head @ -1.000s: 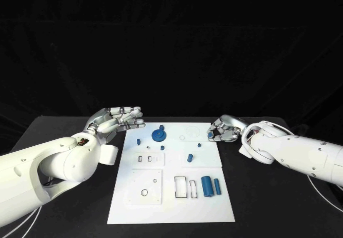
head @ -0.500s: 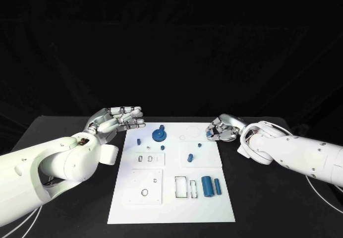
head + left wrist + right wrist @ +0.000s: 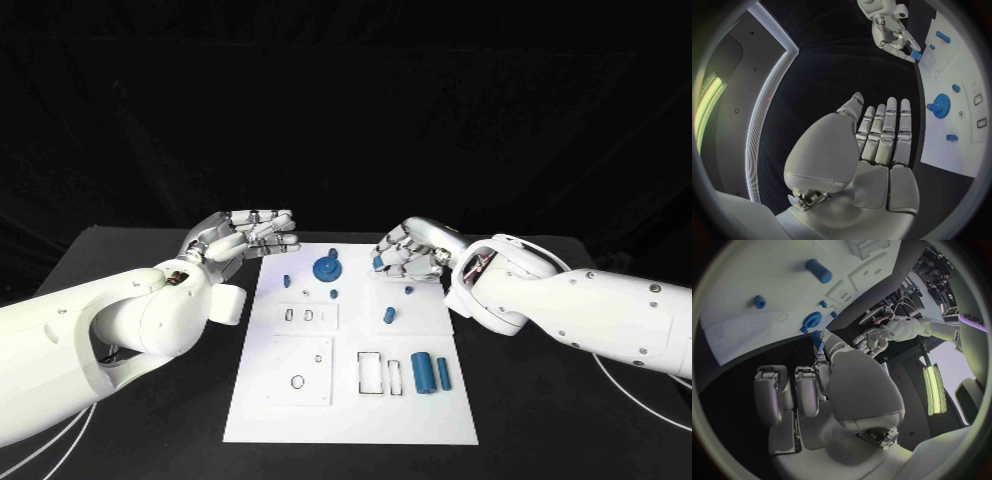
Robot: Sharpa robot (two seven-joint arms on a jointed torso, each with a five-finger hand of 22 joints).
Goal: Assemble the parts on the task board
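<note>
Carrying small blue part point(image 3: 379, 263) pinched in right hand point(image 3: 411, 252) above task board point(image 3: 346, 400) far edge, near blue gear point(image 3: 329, 269), left hand point(image 3: 245, 236) spread and idle off board's far-left corner; next, presumably, align over socket and lower.

Black table point(image 3: 548, 400) under the board — white cables point(image 3: 642, 385) trailing

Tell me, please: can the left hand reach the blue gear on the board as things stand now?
Probably yes. The left hand hovers open at the task board's far left corner, holding nothing, and the blue gear lies close beside it with nothing between. The right hand stays on the gear's other side.
</note>
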